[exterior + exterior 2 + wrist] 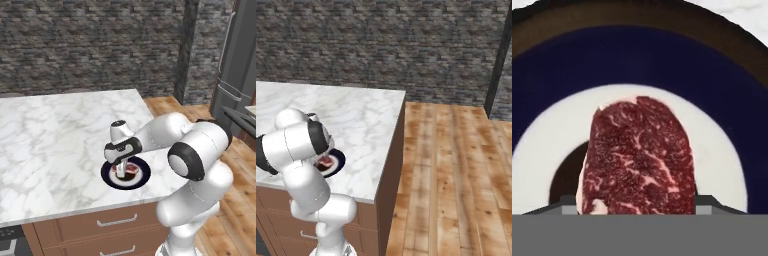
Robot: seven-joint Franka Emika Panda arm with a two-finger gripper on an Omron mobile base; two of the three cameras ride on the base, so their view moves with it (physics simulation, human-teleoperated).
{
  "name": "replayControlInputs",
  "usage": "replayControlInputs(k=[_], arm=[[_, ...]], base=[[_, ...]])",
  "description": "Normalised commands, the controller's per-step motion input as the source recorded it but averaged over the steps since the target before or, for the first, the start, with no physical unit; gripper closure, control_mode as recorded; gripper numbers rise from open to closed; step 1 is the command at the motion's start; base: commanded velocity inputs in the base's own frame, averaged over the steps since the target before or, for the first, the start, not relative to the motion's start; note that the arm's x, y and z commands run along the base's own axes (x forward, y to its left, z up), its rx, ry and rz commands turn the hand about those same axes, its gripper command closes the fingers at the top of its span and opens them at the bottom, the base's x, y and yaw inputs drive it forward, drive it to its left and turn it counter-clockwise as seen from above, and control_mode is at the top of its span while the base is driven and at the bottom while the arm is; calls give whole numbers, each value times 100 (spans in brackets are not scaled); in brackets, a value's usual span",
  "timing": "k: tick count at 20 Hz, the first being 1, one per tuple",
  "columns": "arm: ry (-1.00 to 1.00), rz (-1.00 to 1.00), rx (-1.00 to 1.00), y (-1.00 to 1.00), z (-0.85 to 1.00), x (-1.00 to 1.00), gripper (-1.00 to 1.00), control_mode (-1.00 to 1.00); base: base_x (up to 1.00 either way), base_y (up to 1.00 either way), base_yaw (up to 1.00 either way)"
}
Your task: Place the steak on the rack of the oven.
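Low in the hand view the gripper [637,202] straddles the steak [639,157] with jaws wide, so a shallow pinch could drop it back onto the plate [637,55].

Steak [639,157] on plate [141,181] near counter's [55,130] front right corner, pincer [121,171] directly above.

Arm [200,165] folded forward from 5 o'clock in left base view, elbow bulging near the frame's right side, forearm reaching toward 9 o'clock. Wrist bent down, hand pointing straight down. Gripper [121,169] low at frame centre, fingers visible below the hand there. In right base view, arm [298,150] rising from 7 o'clock, upper links blocking the hand. In hand view, fingertips [568,204] at 7 and 5 o'clock, spread wide, one either side. Contact at the pads not discernible.
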Motion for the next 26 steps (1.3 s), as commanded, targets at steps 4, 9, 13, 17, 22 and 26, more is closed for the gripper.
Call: replayControlInputs(k=[4,9,13,17,22,26], arm=[[-2,-10,0,-6,71,-45,100,-100],[-9,-27,4,-57,82,-60,100,-100],[-21,-32,9,-83,64,-71,100,-100],[-19,-17,8,-91,77,-74,100,-100],[-10,1,2,-60,82,-56,100,-100],[5,13,0,-45,70,-24,100,-100]], base=[[0,0,0],[0,0,0],[0,0,0],[0,0,0],[0,0,0],[0,0,0]])
